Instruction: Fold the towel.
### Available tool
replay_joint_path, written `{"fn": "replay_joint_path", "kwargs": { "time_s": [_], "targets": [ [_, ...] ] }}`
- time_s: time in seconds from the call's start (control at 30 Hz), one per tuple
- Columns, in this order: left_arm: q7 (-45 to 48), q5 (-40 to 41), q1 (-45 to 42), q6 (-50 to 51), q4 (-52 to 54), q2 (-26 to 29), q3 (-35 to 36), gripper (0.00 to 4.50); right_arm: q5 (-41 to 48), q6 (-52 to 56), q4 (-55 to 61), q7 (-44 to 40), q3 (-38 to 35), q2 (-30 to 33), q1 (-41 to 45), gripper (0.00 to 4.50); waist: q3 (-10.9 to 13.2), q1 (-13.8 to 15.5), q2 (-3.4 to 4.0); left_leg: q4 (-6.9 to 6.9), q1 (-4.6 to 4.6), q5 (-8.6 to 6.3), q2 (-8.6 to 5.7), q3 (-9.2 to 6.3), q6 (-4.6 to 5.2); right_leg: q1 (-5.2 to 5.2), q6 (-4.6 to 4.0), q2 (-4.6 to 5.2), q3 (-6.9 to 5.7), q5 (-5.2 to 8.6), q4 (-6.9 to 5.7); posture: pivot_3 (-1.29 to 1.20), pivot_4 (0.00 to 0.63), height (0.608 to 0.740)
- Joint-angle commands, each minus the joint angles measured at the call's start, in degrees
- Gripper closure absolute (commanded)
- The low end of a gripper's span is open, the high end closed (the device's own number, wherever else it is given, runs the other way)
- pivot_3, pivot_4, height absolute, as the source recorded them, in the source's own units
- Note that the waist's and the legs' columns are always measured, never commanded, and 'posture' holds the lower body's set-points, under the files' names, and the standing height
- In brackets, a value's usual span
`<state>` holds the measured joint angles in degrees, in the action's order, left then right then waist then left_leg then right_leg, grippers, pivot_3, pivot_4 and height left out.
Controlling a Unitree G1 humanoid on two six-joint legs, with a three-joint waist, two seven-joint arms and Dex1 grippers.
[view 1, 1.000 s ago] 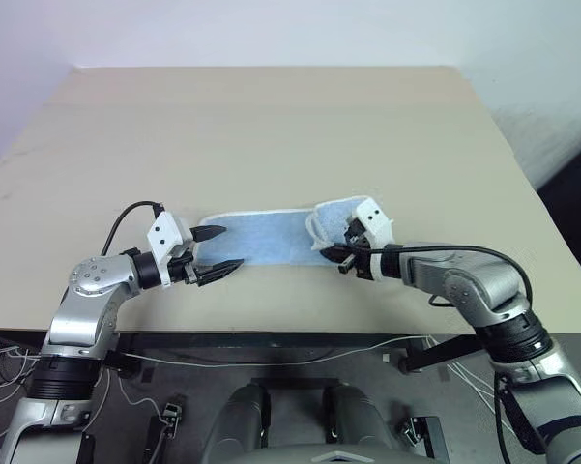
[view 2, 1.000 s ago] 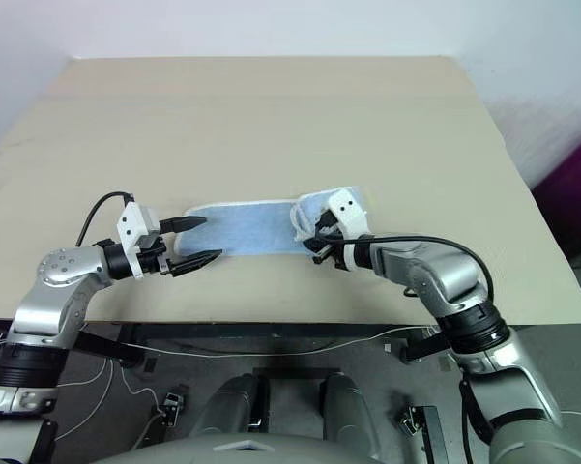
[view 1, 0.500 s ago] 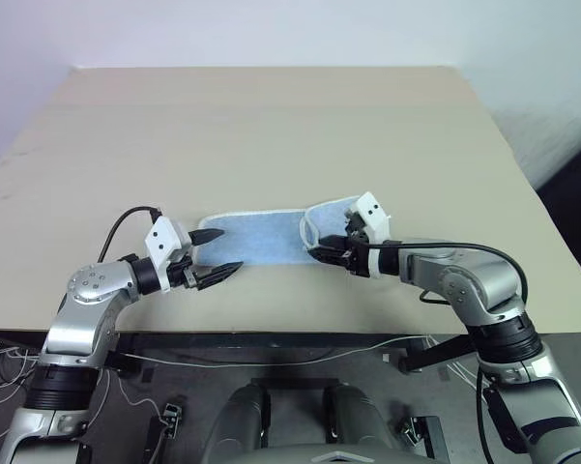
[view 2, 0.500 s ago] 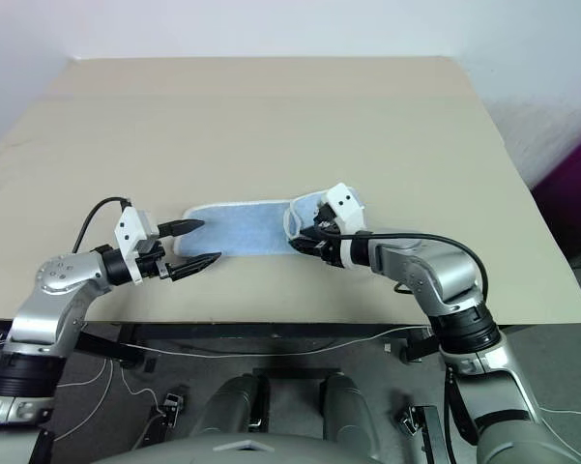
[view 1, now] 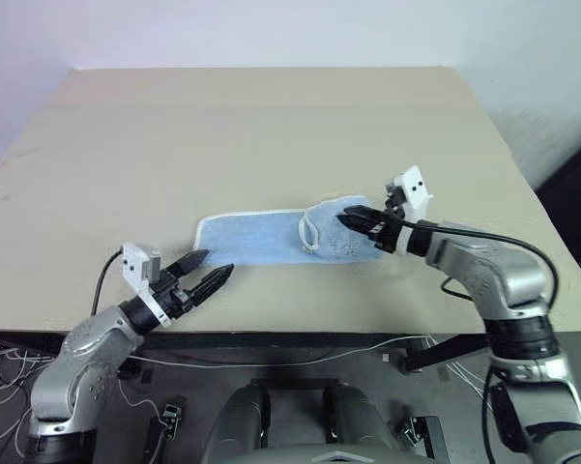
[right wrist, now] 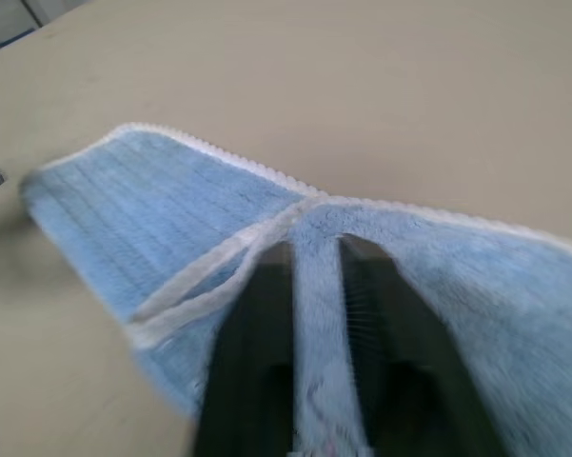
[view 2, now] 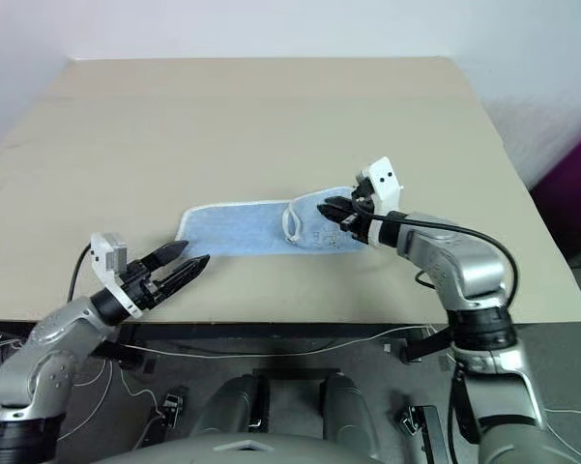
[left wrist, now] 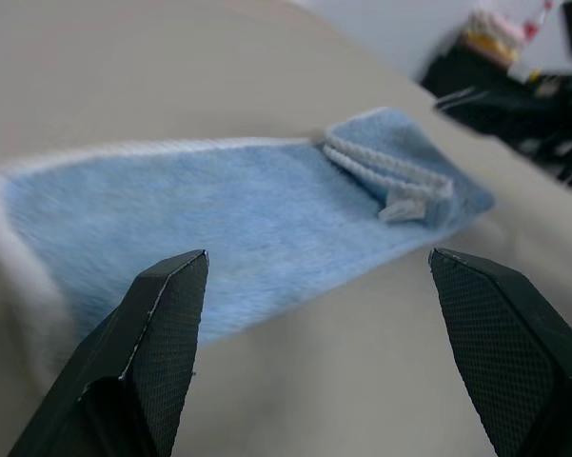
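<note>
The light blue towel [view 1: 256, 237] lies as a long strip near the table's front edge. Its right end [view 1: 340, 244] is folded back over itself, and the whitish piping [left wrist: 385, 171] curls at the flap's edge. My right gripper [view 1: 346, 219] hovers over that folded end with its fingers [right wrist: 266, 314] shut. I cannot tell whether any cloth is pinched. My left gripper [view 1: 216, 264] stands open just short of the towel's front left corner, low over the table, with nothing between its fingers [left wrist: 167, 324].
The beige table [view 1: 271, 126] stretches wide behind the towel. Its front edge [view 1: 300, 333] runs close under both arms. Cables [view 1: 271, 356] hang below that edge, and the table's right edge drops off beside my right arm.
My right gripper opened off the folded end, then shut again and drew away up and to the right. My left arm pulled back toward the front edge and its gripper rolled, still open.
</note>
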<state>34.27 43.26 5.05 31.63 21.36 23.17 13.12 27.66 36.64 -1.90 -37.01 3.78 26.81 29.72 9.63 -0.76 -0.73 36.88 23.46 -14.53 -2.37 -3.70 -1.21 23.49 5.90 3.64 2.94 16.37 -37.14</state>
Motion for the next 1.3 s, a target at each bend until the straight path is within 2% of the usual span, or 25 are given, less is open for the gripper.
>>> {"fn": "replay_joint_path", "kwargs": {
  "time_s": [0.03, 0.23, 0.47, 0.57, 0.63, 0.9, 1.17, 1.27, 1.3],
  "targets": [
    [-7.8, 2.0, 1.3, 3.0, 4.7, -2.9, 0.8, 0.62, -5.4, -9.1, -6.2, -2.0, 2.2, -1.9, -0.4, 4.49, 0.0, 0.0, 0.00, 0.02, -0.01, 0.00, 0.00, 0.00, 0.00, -0.02, 0.00, 0.00, 0.00, 0.00, -0.01, 0.00, 0.150, 0.740],
    [-16.0, 4.8, 5.3, 6.7, 8.5, -7.2, 0.7, 0.62, -10.8, -16.1, -8.7, -5.9, 5.7, -2.3, -4.3, 4.49, 0.0, 0.0, 0.00, 0.04, -0.02, 0.00, -0.03, 0.01, -0.01, -0.03, 0.01, -0.01, 0.01, 0.00, -0.02, 0.00, 0.150, 0.740],
    [-26.6, 12.9, 5.4, 9.6, 8.3, -13.3, 3.6, 0.62, -8.5, -17.8, -1.9, -8.3, 2.0, -2.2, -3.5, 4.49, 0.0, 0.1, 0.00, 0.04, -0.12, 0.00, -0.02, 0.00, -0.01, -0.14, 0.00, -0.01, 0.00, 0.00, -0.01, 0.00, 0.150, 0.740],
    [-33.4, 19.3, 3.5, 10.8, 6.7, -16.4, 5.4, 0.06, -6.8, -17.2, 1.0, -8.9, -0.4, -1.5, -2.0, 4.50, 0.0, 0.2, 0.00, 0.08, -0.13, 0.00, -0.02, -0.02, -0.01, -0.17, 0.00, -0.02, -0.01, 0.00, -0.01, 0.00, 0.150, 0.740],
    [-37.0, 24.0, 2.4, 11.0, 5.9, -18.0, 6.5, 0.03, -6.4, -17.2, 1.9, -8.9, -1.8, -0.9, -0.8, 4.50, 0.0, 0.2, -0.01, 0.14, -0.13, 0.00, -0.03, -0.04, -0.01, -0.20, 0.01, -0.01, -0.03, 0.00, -0.02, 0.00, 0.150, 0.740],
    [-50.7, 32.6, -4.7, 10.4, -2.2, -20.6, 8.0, 0.03, -6.2, -17.0, 3.0, -8.7, -3.8, -0.3, 1.2, 4.50, 0.0, 0.5, 0.02, 0.17, -0.16, 0.00, -0.06, -0.06, -0.02, -0.27, 0.01, -0.02, -0.06, -0.01, -0.02, 0.00, 0.150, 0.740],
    [-53.8, 33.7, -9.8, 10.1, -6.7, -20.3, 7.5, 0.03, -6.5, -16.9, 4.3, -7.7, -4.0, -0.3, -0.8, 4.50, -0.1, 1.5, 0.06, 0.21, -0.24, 0.02, -0.17, -0.07, -0.04, -0.38, 0.02, -0.06, -0.07, -0.01, -0.03, 0.00, 0.150, 0.740],
    [-53.2, 33.7, -10.4, 9.6, -7.2, -20.5, 7.5, 0.56, -6.4, -16.5, 5.3, -7.4, -4.1, -0.2, -2.1, 4.50, -0.1, 1.5, 0.06, 0.21, -0.26, 0.02, -0.19, -0.07, -0.04, -0.41, 0.02, -0.05, -0.07, -0.01, -0.02, 0.00, 0.150, 0.740],
    [-53.1, 33.8, -10.5, 9.4, -7.2, -20.5, 7.5, 0.89, -6.5, -16.5, 5.5, -7.3, -4.1, -0.1, -2.4, 4.50, -0.1, 1.5, 0.06, 0.21, -0.25, 0.02, -0.19, -0.07, -0.04, -0.40, 0.02, -0.06, -0.07, -0.01, -0.02, 0.00, 0.150, 0.740]
  ]
}}
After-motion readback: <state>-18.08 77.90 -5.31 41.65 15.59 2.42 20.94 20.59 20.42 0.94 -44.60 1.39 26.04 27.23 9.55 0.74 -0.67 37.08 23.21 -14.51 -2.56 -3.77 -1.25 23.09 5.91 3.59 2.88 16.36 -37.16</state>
